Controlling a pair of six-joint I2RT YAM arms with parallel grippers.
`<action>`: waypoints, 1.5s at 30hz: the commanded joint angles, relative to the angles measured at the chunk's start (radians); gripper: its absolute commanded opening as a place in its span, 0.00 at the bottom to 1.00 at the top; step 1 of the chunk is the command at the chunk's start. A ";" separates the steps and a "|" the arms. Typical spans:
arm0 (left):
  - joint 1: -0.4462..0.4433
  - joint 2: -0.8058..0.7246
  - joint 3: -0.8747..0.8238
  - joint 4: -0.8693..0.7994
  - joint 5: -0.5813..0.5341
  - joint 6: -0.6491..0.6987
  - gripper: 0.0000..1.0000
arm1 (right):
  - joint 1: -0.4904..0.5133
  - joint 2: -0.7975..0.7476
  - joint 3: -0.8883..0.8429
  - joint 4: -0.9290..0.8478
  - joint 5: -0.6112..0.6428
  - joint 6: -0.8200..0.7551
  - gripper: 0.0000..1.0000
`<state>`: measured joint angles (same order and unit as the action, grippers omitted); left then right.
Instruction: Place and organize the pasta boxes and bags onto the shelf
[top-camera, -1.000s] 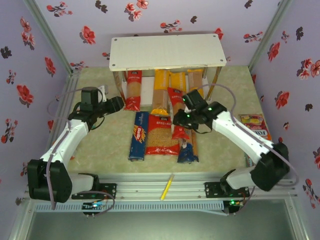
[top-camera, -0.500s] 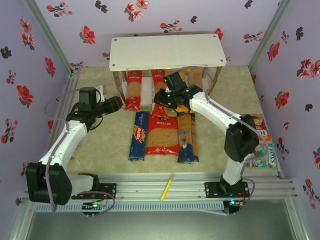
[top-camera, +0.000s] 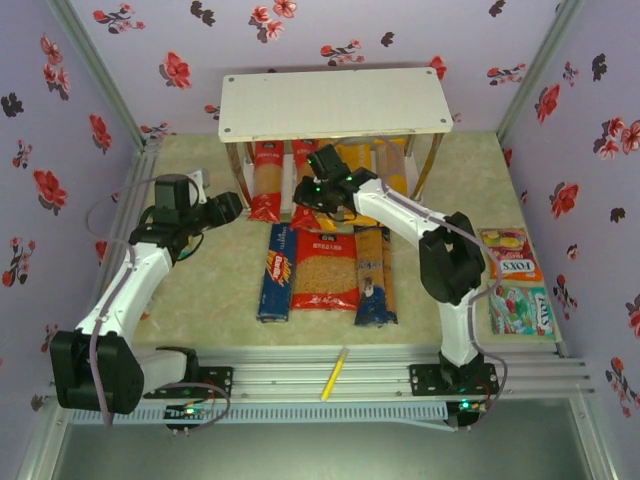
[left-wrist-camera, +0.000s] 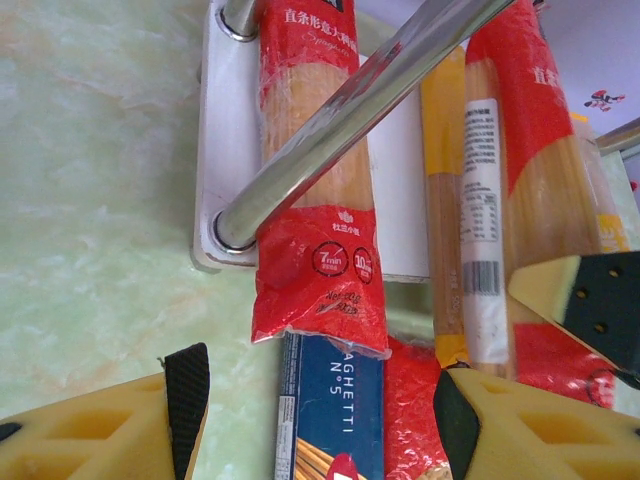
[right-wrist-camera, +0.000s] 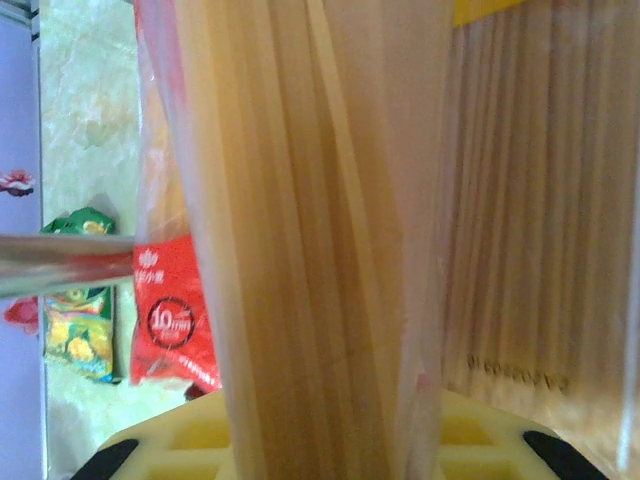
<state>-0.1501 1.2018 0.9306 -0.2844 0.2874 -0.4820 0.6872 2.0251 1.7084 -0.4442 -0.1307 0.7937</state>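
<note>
Top external view: the right pincer (top-camera: 312, 198) is at the front edge of the shelf (top-camera: 335, 103), below its white top board; it is clamped narrow on a red-ended spaghetti bag (right-wrist-camera: 300, 250), which points lengthwise into the lower tier; yellow-ended bags (top-camera: 355, 160) lie alongside on that tier. The left pincer (left-wrist-camera: 318, 395) stands wide and empty, above the table (top-camera: 200, 290) near the shelf's front-left corner. A second red spaghetti bag (left-wrist-camera: 315, 200) lies on the lower board (left-wrist-camera: 225, 150) close beside the silver post (left-wrist-camera: 350, 110); its near end juts past the board's front edge and meets the far end of the dark-blue spaghetti box (top-camera: 278, 272); a bare strip of board shows just right of this bag. In front of the shelf the box, a wide red bag (top-camera: 324, 270) and a blue-ended bag (top-camera: 374, 275) lie side by side; bare table remains left of the box. Sweets packets (top-camera: 515, 280) lie at the right edge; a yellow pen (top-camera: 334, 374) lies on the near rail.
</note>
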 joint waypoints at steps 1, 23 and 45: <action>0.012 -0.026 0.031 -0.029 -0.004 0.031 0.64 | 0.014 0.008 0.082 0.138 0.066 -0.015 0.00; 0.035 -0.025 0.024 -0.033 0.005 0.042 0.64 | 0.014 0.189 0.255 0.068 0.148 -0.031 0.26; 0.057 -0.039 0.010 -0.026 0.008 0.041 0.64 | -0.009 -0.007 0.084 0.159 0.139 -0.075 0.59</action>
<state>-0.1032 1.1820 0.9306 -0.3092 0.2882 -0.4603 0.6884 2.0968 1.7996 -0.3408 -0.0280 0.7570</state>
